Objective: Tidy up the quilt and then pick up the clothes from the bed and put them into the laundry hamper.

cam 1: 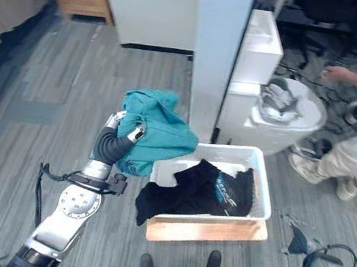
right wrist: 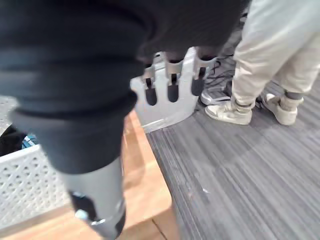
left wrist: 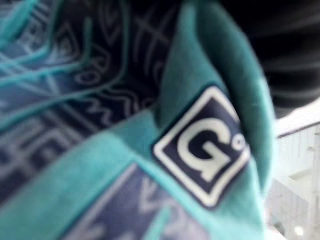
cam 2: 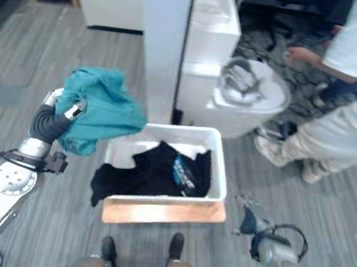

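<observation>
The teal garment (cam 1: 153, 129) is held bunched in the left hand (cam 1: 125, 132), just left of the white hamper (cam 1: 263, 183), its hem overhanging the left rim.

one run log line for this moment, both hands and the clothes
left hand: shut on teal garment, beside white perforated hamper | right hand: idle, low | hamper: black garment draped over rim

Soft teal cloth (cam 1: 155, 128); white perforated, seemingly plastic hamper (cam 1: 261, 183)
</observation>
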Controlling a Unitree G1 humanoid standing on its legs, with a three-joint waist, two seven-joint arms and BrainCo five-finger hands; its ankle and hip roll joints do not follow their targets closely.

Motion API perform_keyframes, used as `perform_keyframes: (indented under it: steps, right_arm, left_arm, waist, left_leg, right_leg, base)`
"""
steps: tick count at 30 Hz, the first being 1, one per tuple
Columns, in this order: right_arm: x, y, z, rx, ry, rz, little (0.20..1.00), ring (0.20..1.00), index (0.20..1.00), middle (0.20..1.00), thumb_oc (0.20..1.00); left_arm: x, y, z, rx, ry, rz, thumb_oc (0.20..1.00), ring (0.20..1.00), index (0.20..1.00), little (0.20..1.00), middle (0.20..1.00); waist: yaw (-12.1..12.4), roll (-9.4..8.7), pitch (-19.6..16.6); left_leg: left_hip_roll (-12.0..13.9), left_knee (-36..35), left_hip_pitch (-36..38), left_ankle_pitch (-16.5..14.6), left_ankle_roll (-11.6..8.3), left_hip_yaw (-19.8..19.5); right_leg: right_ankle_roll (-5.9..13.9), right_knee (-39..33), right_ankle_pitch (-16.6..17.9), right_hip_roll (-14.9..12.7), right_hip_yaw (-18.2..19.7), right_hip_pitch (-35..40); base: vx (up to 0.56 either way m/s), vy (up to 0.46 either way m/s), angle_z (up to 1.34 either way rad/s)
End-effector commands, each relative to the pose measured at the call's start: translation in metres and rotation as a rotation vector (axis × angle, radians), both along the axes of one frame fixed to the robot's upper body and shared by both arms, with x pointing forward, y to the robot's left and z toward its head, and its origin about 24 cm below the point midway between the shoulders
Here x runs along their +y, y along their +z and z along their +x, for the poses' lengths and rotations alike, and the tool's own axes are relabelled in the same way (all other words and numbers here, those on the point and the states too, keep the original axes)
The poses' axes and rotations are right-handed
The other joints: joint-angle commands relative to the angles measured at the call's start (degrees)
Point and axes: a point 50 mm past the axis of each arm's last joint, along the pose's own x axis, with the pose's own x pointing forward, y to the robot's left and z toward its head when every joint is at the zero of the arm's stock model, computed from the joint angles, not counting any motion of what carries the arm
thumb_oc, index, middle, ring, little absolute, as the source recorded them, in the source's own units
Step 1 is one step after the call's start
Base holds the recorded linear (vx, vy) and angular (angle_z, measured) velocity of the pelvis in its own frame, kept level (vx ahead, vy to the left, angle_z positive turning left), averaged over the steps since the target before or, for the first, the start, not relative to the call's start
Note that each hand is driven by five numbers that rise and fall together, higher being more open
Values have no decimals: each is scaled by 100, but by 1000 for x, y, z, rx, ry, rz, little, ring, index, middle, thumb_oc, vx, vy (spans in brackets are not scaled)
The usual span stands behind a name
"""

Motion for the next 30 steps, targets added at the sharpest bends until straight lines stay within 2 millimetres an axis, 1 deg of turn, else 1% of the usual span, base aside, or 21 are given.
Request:
perform_keyframes:
  steps: [1, 3, 4, 5, 6, 7, 9, 10, 11, 12, 13, 14, 16, 17, 21, 22, 25, 26, 27, 28, 30]
  right_arm:
    - [-5, 11, 7, -62, 9, -26, 1000, 1000, 1000, 1000, 1000]
    - [-3, 8, 5, -65, -3, -15, 1000, 1000, 1000, 1000, 1000]
    - [-2, 4, 1, -67, -24, -4, 1000, 1000, 1000, 1000, 1000]
    - [1, 2, 1, -70, -32, 7, 1000, 1000, 1000, 1000, 1000]
    - [5, -2, 0, -66, -50, 25, 1000, 1000, 1000, 1000, 1000]
    - [5, -2, 1, -67, -50, 25, 1000, 1000, 1000, 1000, 1000]
    - [10, -9, -1, -50, -61, 43, 1000, 1000, 1000, 1000, 1000]
    - [14, -17, -6, -24, -76, 58, 1000, 1000, 1000, 1000, 1000]
    - [16, -22, -9, -10, -86, 62, 1000, 1000, 1000, 1000, 1000]
    - [16, -26, -12, 4, -104, 69, 1000, 1000, 1000, 1000, 1000]
    - [17, -31, -15, 26, -121, 71, 1000, 1000, 1000, 1000, 1000]
    - [15, -37, -19, 53, -146, 70, 1000, 1000, 1000, 1000, 1000]
    - [12, -44, -25, 89, -184, 69, 1000, 1000, 1000, 1000, 1000]
    - [12, -49, -30, 117, -206, 74, 1000, 1000, 1000, 1000, 1000]
    - [11, -54, -38, 144, -258, 112, 1000, 1000, 1000, 1000, 1000]
    - [7, -60, -48, 168, -340, 153, 1000, 1000, 1000, 1000, 1000]
    - [6, -62, -51, 170, -374, 174, 1000, 1000, 1000, 1000, 1000]
    - [3, -70, -63, 206, -455, 213, 1000, 1000, 1000, 1000, 1000]
    - [3, -70, -62, 206, -454, 214, 1000, 1000, 1000, 1000, 1000]
    - [3, -76, -71, 233, -512, 234, 1000, 1000, 1000, 1000, 1000]
    - [4, -78, -73, 242, -534, 249, 1000, 1000, 1000, 1000, 1000]
  left_arm:
    - [-21, 11, 13, -91, -33, -7, 200, 200, 200, 200, 200]
    - [-28, 6, 19, -64, -29, -25, 200, 200, 200, 200, 200]
    - [-33, -4, 27, -22, -6, 12, 200, 200, 200, 200, 200]
    - [-38, -19, 34, 45, 6, 15, 200, 200, 200, 200, 200]
    - [-41, -46, 43, 173, 32, 29, 200, 200, 200, 200, 200]
    - [-41, -46, 43, 171, 32, 29, 200, 200, 200, 200, 200]
    - [-38, -75, 48, 288, 91, 103, 200, 200, 200, 200, 200]
    - [-31, -103, 48, 413, 144, 145, 200, 200, 200, 200, 200]
    - [-27, -115, 47, 468, 175, 151, 200, 200, 200, 200, 200]
    - [-21, -130, 45, 540, 220, 153, 617, 617, 617, 617, 617]
    - [-14, -140, 43, 591, 249, 154, 1000, 1000, 1000, 1000, 1000]
    - [-9, -151, 41, 654, 280, 148, 1000, 1000, 1000, 1000, 1000]
    - [-1, -157, 40, 698, 332, 98, 1000, 1000, 1000, 1000, 1000]
    - [14, -164, 37, 742, 401, 63, 1000, 1000, 1000, 1000, 1000]
    - [29, -161, 38, 732, 473, 6, 1000, 1000, 1000, 1000, 1000]
    - [40, -154, 38, 695, 519, -91, 1000, 1000, 1000, 1000, 1000]
    - [46, -153, 36, 687, 537, -137, 1000, 1000, 1000, 1000, 1000]
    - [70, -150, 24, 658, 616, -218, 1000, 1000, 1000, 1000, 1000]
    - [70, -150, 24, 658, 616, -217, 1000, 1000, 1000, 1000, 1000]
    - [84, -155, 15, 674, 675, -239, 1000, 1000, 1000, 1000, 1000]
    - [92, -161, 7, 700, 706, -246, 1000, 1000, 1000, 1000, 1000]
  waist:
    - [-94, 11, -443]
    - [-164, 14, -439]
    - [-296, 3, -430]
    - [-357, -1, -406]
    - [-451, -9, -376]
    - [-443, -8, -379]
    - [-511, -19, -344]
    - [-559, -33, -327]
    - [-565, -39, -327]
    - [-576, -44, -322]
    - [-576, -46, -329]
    - [-581, -46, -325]
    - [-576, -40, -332]
    - [-585, -41, -354]
    - [-584, -48, -389]
    - [-553, -53, -412]
    - [-539, -56, -437]
    - [-441, -53, -469]
    - [-441, -53, -477]
    - [-379, -54, -489]
    - [-343, -54, -512]
  left_leg:
    - [322, 11, 187, -160, -332, 114]
    - [331, 11, 194, -166, -327, 176]
    - [332, 11, 204, -168, -321, 239]
    - [328, 11, 241, -198, -322, 290]
    - [330, 11, 253, -198, -324, 385]
    - [335, 11, 233, -174, -324, 393]
    - [334, 11, 220, -167, -327, 448]
    - [332, 11, 212, -181, -332, 478]
    - [336, 11, 192, -174, -334, 480]
    - [337, 11, 171, -165, -334, 483]
    - [340, 11, 131, -137, -336, 493]
    - [334, 11, 140, -157, -340, 490]
    - [336, 11, 129, -152, -344, 489]
    - [346, 11, 159, -159, -356, 501]
    - [352, 11, 210, -158, -371, 491]
    - [349, 11, 280, -182, -377, 453]
    - [355, 11, 273, -167, -381, 436]
    - [352, 11, 355, -185, -384, 356]
    - [357, 11, 337, -169, -385, 357]
    - [358, 11, 382, -176, -388, 306]
    - [364, 11, 372, -160, -391, 276]
  right_leg:
    - [662, 12, -796, -450, -36, 440]
    - [658, 12, -786, -446, 18, 402]
    - [654, 12, -776, -434, 90, 353]
    - [664, 12, -789, -434, 136, 346]
    - [659, 12, -765, -427, 217, 279]
    - [649, 12, -743, -421, 227, 253]
    - [649, 12, -714, -410, 282, 184]
    - [652, 12, -721, -408, 297, 158]
    - [649, 12, -710, -407, 295, 136]
    - [645, 12, -699, -403, 302, 113]
    - [631, 12, -669, -387, 324, 58]
    - [640, 12, -683, -391, 318, 72]
    - [632, 12, -678, -383, 314, 65]
    - [624, 12, -685, -374, 307, 89]
    - [607, 12, -684, -365, 295, 154]
    - [609, 12, -711, -369, 253, 258]
    - [598, 12, -703, -361, 235, 266]
    - [591, 12, -750, -361, 168, 422]
    - [584, 12, -737, -356, 171, 403]
    - [584, 12, -761, -364, 123, 488]
    - [570, 12, -754, -356, 100, 499]
  base:
    - [-7, -15, -25]
    - [-4, -14, -24]
    - [16, -10, -33]
    - [6, -19, -30]
    - [-12, -10, -16]
    - [-25, -17, -27]
    - [-13, -15, -38]
    - [-4, -21, -19]
    - [0, 0, 0]
    - [-29, -21, -5]
    - [-23, -8, -10]
    - [-27, -10, -8]
    - [6, 2, 2]
    - [16, 6, 7]
    - [12, -2, 1]
    - [0, 0, 0]
    - [0, 0, 0]
    - [0, 0, 0]
    - [23, -8, 7]
    - [-7, -6, 19]
    - [-4, -5, 26]
